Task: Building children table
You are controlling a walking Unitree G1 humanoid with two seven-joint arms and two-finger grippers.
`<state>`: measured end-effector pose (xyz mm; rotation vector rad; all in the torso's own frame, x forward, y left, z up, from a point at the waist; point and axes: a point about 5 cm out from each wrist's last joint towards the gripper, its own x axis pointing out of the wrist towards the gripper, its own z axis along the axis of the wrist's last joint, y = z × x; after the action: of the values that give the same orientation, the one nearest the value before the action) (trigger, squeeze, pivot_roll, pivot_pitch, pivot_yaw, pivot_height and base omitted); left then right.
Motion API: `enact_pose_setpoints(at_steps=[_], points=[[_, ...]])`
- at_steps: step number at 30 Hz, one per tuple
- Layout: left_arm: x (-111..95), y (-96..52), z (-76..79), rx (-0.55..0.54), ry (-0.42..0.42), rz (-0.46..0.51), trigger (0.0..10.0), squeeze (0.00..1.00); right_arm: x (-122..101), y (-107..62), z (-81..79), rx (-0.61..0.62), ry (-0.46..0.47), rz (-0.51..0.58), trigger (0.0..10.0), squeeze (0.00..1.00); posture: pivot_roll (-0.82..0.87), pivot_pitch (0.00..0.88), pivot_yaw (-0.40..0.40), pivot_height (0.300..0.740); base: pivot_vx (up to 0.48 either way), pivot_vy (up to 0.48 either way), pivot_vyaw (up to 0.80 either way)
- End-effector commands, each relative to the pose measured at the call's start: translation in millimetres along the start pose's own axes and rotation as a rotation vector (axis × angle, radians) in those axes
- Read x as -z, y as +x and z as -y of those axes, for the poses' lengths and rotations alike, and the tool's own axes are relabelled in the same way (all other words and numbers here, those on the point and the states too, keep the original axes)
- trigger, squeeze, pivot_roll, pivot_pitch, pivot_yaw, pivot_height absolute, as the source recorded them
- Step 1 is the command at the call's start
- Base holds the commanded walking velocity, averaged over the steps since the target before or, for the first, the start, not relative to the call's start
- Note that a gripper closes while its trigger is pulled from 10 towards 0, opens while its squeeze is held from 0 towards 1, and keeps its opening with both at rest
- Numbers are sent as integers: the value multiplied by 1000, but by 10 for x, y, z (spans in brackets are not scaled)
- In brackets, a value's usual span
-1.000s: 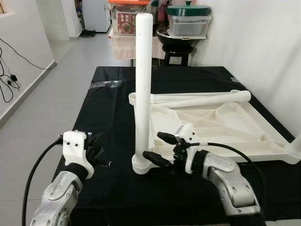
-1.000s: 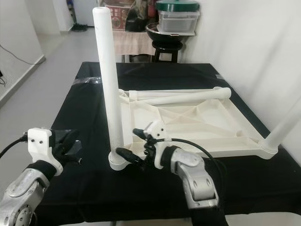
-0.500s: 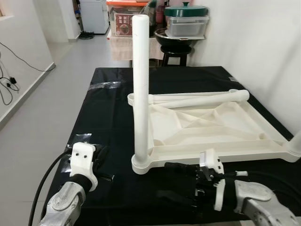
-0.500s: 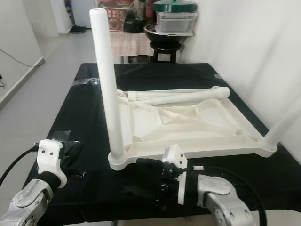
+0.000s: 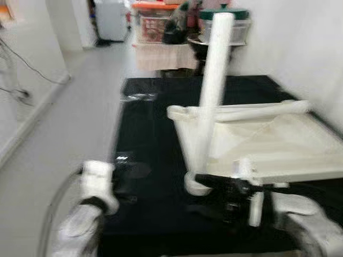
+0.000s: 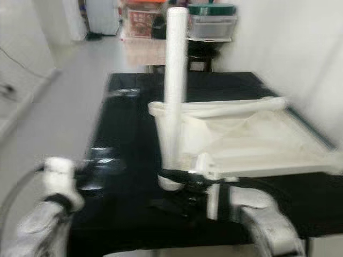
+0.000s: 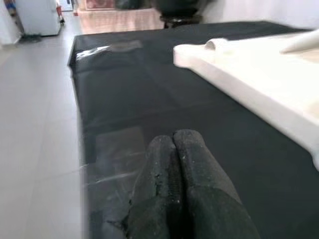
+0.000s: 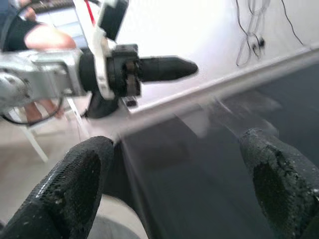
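The white plastic tabletop (image 5: 278,147) is lying upside down on the black-covered table (image 5: 144,134), toward the robot's right side, with one white leg (image 5: 211,91) already standing upright in its near-left corner socket. A second leg (image 5: 257,111) is lying loose across the far edge of the upturned top (both head views are pretty blurry, so fine detail is a no-go).

The right gripper (image 5: 214,194) sits low over the black cloth just in front of that corner socket, and its two black fingers (image 8: 75,184) are spread wide apart with nothing between them. The left gripper (image 7: 180,149) is off on the robot's left near the table edge, well apart from the tabletop, fingers pressed together and empty.

Handling-wise, I'd guess this is all hollow moulded plastic: light, stiff, and fairly slick. The loose leg is a smooth round tube, so it would probably roll or slip in a two-finger pinch; grabbing it around the middle, across its width, looks like the safest bet for balance. The tabletop itself is light enough that pushing a leg into a socket could shove it around on the cloth, so bracing the rim would help.
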<state>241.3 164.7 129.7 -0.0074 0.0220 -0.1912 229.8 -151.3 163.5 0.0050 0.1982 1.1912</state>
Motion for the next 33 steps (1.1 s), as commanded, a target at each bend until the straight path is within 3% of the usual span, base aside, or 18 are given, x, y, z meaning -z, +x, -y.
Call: enact_pose_setpoints(at_steps=[1,10,13,15,19,21,22,23,29,33], points=[[-3,-15,-58,-19,9,-3,10000,0,-49,76,6,-5,-31,9,10000,0,-36,0,-52,740,0,480,0],[-33,-6,-59,-26,3,10,10000,0,-80,161,68,39,-43,34,10000,0,-33,0,-54,740,0,480,0],[-53,-1,-60,-33,4,19,10000,0,-101,223,190,144,-62,46,10000,0,-31,0,-57,740,0,480,0],[-72,-3,-61,-48,2,29,10000,0,-163,307,402,349,-81,81,10000,0,-27,0,-58,740,0,480,0],[-77,-3,-61,-53,-4,33,10000,0,-192,326,468,416,-85,100,10000,0,-27,0,-58,740,0,480,0],[-91,6,-48,-65,-11,39,10000,0,-273,373,658,622,-73,159,10000,0,-19,0,-58,740,0,480,0],[-91,6,-48,-65,-11,39,10000,0,-273,373,658,622,-73,159,10000,0,-19,0,-58,740,0,480,0],[-89,8,-23,-67,7,35,10000,0,-204,479,748,740,-49,132,10000,0,-11,0,-61,740,0,480,0],[-30,-14,-40,-94,20,-2,10000,0,-7,596,725,753,-51,14,10000,0,-4,0,-68,740,0,473,0],[44,-16,-66,-113,0,-46,10000,0,35,605,754,776,-33,-2,10000,0,-3,0,-74,740,0,336,0]])
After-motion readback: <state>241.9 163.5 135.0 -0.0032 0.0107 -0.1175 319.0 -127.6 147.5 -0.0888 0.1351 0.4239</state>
